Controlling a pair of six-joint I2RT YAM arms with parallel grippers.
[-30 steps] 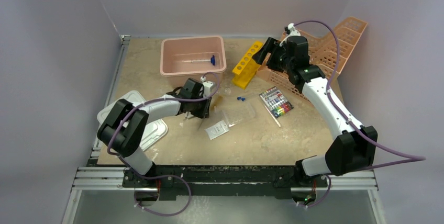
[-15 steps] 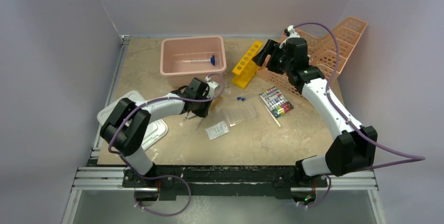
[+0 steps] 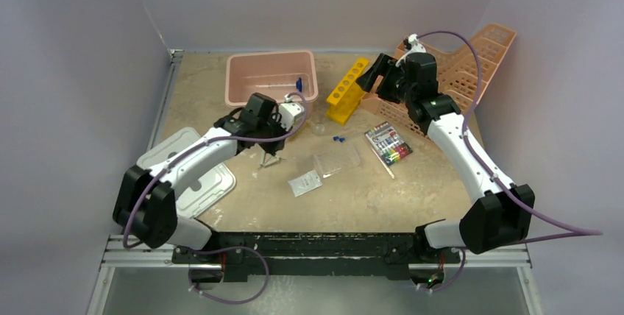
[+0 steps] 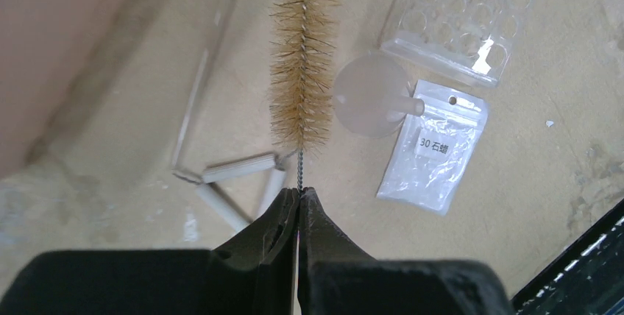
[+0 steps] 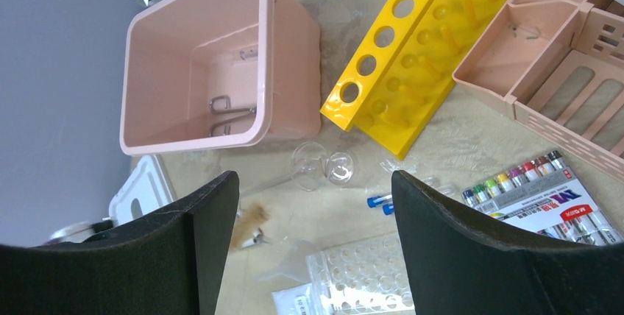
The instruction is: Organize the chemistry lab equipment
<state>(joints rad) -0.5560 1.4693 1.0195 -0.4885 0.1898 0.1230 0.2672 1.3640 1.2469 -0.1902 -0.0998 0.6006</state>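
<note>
The left gripper is closed on the thin wire stem of the bristle brush, whose tan bristle head points away from the fingers. The top view does not show whether the brush touches the bench. The gripper sits just in front of the near wall of the pink tub, left of the bench's centre.

Below the brush lies the wire triangle with its white sleeves, and a thin glass rod lies to its left. To the right of the brush are a clear funnel, a small clear plastic bag with a printed label, and the clear well plate just beyond it.

The right gripper is wide open and holds nothing. It hangs at the far right, above the yellow rack and the edge of the pink basket.

The silver tongs lie inside the pink tub, and the blue hexagonal piece sits at its right end. Two tiny blue-capped tubes lie on the bench near a small glass flask, and a marker set lies to their right. A white lid rests at the near left.
</note>
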